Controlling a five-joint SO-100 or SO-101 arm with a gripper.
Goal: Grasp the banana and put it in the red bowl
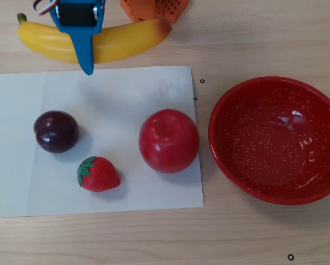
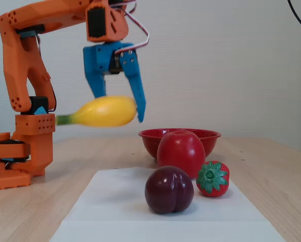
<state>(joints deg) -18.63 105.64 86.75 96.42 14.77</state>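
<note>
The yellow banana (image 1: 126, 41) has a green stem tip and a reddish end. In the fixed view the banana (image 2: 107, 111) hangs level, well above the table. My blue gripper (image 1: 84, 51) is shut on the banana near its stem half, one finger across the front and the other behind it. In the fixed view the gripper (image 2: 121, 108) grips it from above. The red speckled bowl (image 1: 275, 141) stands empty at the right in the overhead view. In the fixed view the bowl (image 2: 211, 135) sits behind the apple.
A white paper sheet (image 1: 115, 94) carries a red apple (image 1: 168, 141), a dark plum (image 1: 56, 131) and a strawberry (image 1: 98, 174). The apple stands beside the bowl. The orange arm base (image 2: 24, 146) is at the left in the fixed view.
</note>
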